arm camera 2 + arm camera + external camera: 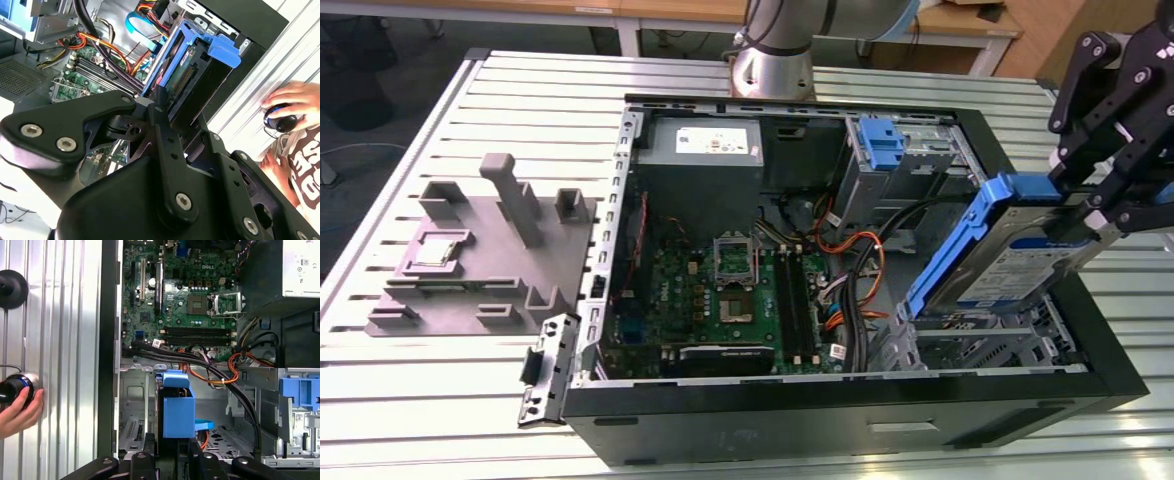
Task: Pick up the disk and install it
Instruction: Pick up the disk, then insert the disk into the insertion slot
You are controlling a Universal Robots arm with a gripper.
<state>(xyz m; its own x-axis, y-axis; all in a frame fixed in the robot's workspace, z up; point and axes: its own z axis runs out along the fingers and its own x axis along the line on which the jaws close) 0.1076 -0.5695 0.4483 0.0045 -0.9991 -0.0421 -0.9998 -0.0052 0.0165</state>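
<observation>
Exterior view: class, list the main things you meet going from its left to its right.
Grey moulded fixture → green motherboard → disk with blue rails, held tilted by the gripper.

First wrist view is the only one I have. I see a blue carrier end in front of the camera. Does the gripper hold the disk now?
Observer: Yes. In the exterior view the gripper is shut on the disk, near its upper end.
Operator: Is the disk lying flat or tilted?
Observer: Tilted steeply. Its lower end is at the drive cage and most of it stands above the case, so it is not seated yet.
</observation>
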